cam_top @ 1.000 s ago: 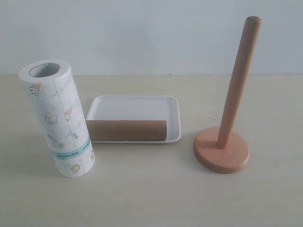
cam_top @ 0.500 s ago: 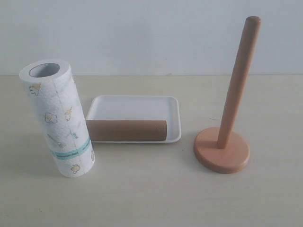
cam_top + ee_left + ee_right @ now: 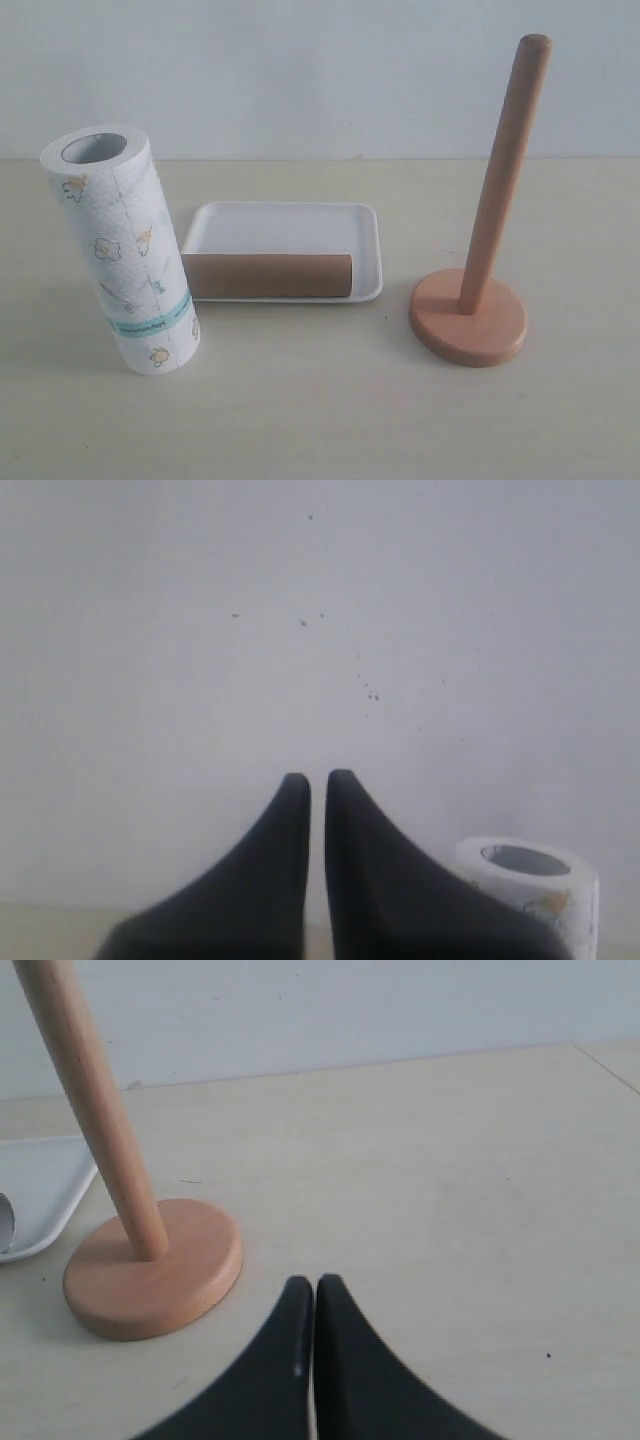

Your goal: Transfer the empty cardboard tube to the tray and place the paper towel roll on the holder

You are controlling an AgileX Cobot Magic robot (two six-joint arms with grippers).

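One surface (image 3: 320, 420) carried four things. Nearest, at 8 o'clock of the scene, one paper towel roll (image 3: 125, 250) stood on end, off the holder. At 4 o'clock stood one holder (image 3: 440, 322), its pole bare. Farther back, between them, one empty cardboard tube (image 3: 268, 275) lay on its side inside one tray (image 3: 285, 225), along the tray's 6 o'clock rim. Two pairs of jaws showed only in the wrist views. The left jaws were pressed together, gripping nothing. The right jaws were likewise closed and empty.
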